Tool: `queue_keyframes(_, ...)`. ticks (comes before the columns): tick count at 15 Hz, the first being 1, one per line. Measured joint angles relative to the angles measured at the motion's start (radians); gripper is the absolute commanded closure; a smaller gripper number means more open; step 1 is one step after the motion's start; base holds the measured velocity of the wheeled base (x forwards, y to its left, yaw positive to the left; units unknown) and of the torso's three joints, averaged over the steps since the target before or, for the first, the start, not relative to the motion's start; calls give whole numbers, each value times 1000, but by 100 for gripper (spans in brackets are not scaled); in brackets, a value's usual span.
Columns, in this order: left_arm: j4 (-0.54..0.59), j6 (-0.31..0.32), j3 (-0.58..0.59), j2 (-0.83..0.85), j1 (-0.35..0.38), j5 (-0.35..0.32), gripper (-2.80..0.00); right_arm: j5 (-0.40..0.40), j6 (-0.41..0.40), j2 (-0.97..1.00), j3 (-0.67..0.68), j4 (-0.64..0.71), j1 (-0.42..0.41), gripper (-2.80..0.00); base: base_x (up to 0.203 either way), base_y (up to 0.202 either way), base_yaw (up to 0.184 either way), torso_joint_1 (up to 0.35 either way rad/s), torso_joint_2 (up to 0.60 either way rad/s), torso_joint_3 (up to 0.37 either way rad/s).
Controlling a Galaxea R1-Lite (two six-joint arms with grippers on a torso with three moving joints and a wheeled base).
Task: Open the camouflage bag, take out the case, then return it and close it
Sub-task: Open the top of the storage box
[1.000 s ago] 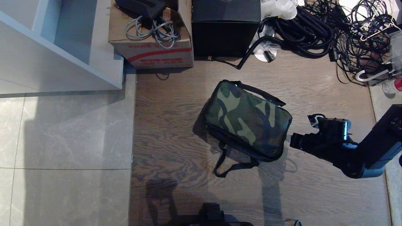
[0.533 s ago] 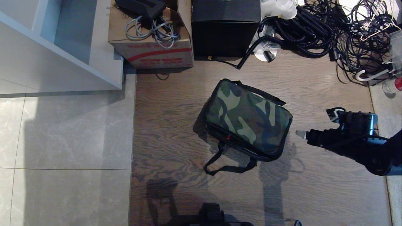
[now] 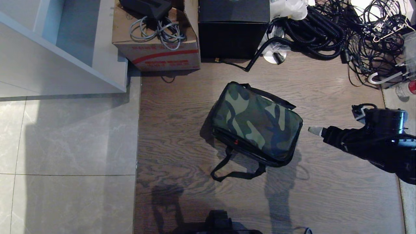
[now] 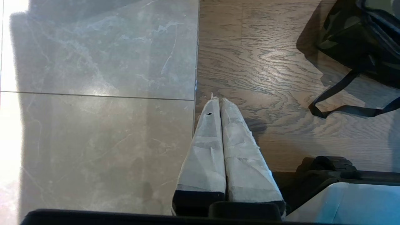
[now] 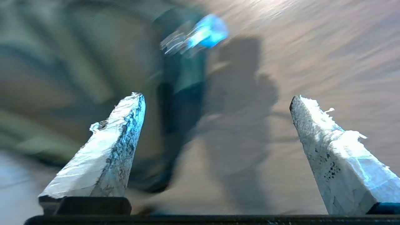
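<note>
Camouflage fabric covers the camouflage bag, which sits lid-closed on the wooden floor at the centre of the head view, its black strap trailing toward 6 o'clock. No case can be seen. At 3 o'clock, just beside the bag but apart from it, the right gripper hangs with fingers spread wide, grasping nothing. The left gripper is parked near 7 o'clock, over the seam between wood and grey tile, fingers pressed together. A cardboard box stands at 11 o'clock, tangled cables at 1 o'clock.
</note>
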Motion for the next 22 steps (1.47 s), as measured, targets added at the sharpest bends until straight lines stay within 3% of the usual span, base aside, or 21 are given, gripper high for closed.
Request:
queue_keyframes(3, 0, 0, 0, 0, 1, 0, 0, 13, 183, 1, -1, -1, 104, -280, 0, 0, 0, 0, 0, 0)
queue_keyframes(7, 0, 0, 0, 0, 0, 0, 0, 62, 378, 49, -40, -22, 165, -280, 0, 0, 0, 0, 0, 0)
queue_keyframes(14, 0, 0, 0, 0, 0, 0, 0, 67, 397, 159, -61, -115, 200, -280, 0, 0, 0, 0, 0, 0)
queue_keyframes(22, 0, 0, 0, 0, 0, -1, 0, 71, 376, 187, -48, -107, 214, -280, 0, 0, 0, 0, 0, 0)
